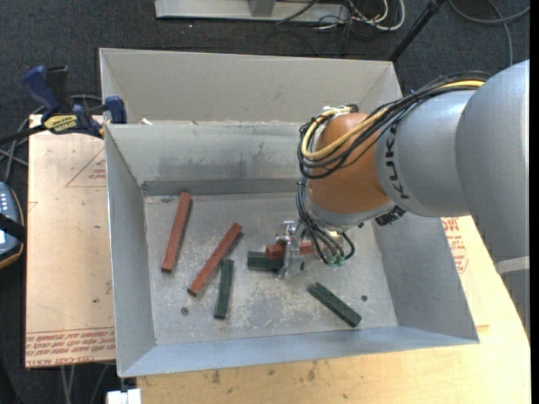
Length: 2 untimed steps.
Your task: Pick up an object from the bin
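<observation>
down near the middle of the grey bin [126, 242] we see the gripper [290, 256] set low against a small red block [276, 251], which touches a short dark green piece [259, 263] on its left. we cannot tell whether the gripper is spread or pressed together. a dark green bar [334, 304] lies apart, below and to the right. to the left lie two tilted red-brown sticks [176, 231] [215, 259] and a dark green stick [223, 289].
</observation>
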{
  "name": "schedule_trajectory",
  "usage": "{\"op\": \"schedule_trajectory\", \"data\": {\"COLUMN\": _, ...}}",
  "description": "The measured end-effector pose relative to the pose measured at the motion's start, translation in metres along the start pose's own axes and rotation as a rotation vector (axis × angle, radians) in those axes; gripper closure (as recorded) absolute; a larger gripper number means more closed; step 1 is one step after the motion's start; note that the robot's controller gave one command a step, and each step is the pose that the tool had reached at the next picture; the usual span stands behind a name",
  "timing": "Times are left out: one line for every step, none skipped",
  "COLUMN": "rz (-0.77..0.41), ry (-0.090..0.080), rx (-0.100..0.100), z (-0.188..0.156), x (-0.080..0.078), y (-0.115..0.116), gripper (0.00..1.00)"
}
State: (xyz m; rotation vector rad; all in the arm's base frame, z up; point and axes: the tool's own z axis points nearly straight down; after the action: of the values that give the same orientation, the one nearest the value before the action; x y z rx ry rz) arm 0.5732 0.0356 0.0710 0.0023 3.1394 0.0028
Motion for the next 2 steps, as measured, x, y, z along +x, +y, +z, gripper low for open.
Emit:
{"op": "schedule_trajectory", "data": {"rz": 0.000, "ry": 0.004, "rx": 0.000, "z": -0.004, "x": 0.001, "y": 0.000, "gripper": 1.00}}
{"op": "schedule_trajectory", "data": {"rz": 0.000, "ry": 0.005, "rx": 0.001, "z": -0.018, "x": 0.002, "y": 0.000, "gripper": 1.00}}
